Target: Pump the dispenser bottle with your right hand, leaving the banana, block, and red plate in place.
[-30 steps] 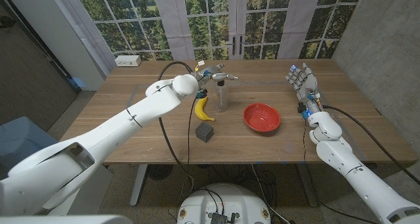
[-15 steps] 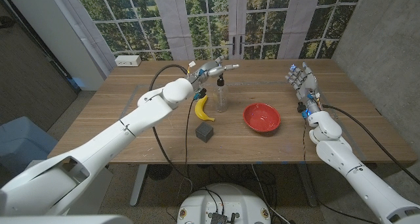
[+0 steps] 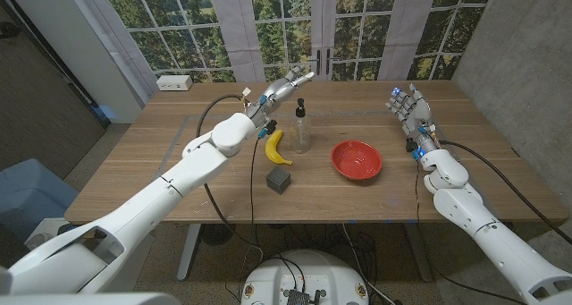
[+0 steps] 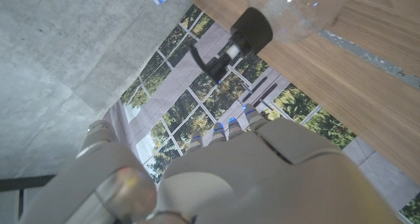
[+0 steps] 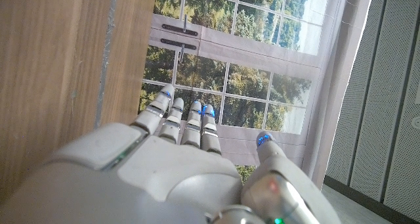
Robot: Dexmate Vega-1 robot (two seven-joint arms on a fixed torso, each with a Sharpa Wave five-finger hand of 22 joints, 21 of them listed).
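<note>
The dispenser bottle (image 3: 302, 129) stands upright on the wooden worktop (image 3: 214, 180), the landmark here. The left hand (image 3: 279, 88) hovers just behind and above its pump, fingers (image 3: 299, 76) stretched out, holding nothing. The banana (image 3: 276, 148) lies just left of the bottle, the block (image 3: 280, 180) in front of it, the red plate (image 3: 357, 159) to its right. Well right of the bottle, the right hand (image 3: 409, 109) stands with fingers spread, empty.

A wooden table (image 3: 223, 184) stands before tall windows (image 3: 268, 28) with white grids, green trees showing through them in daylight. Pale curtains (image 3: 237, 23) hang between the panes. A dark grey wall (image 3: 40, 81) closes the left side and a concrete-grey wall (image 3: 527, 63) the right. A small white box (image 3: 174, 82) sits at the table's far left corner.
</note>
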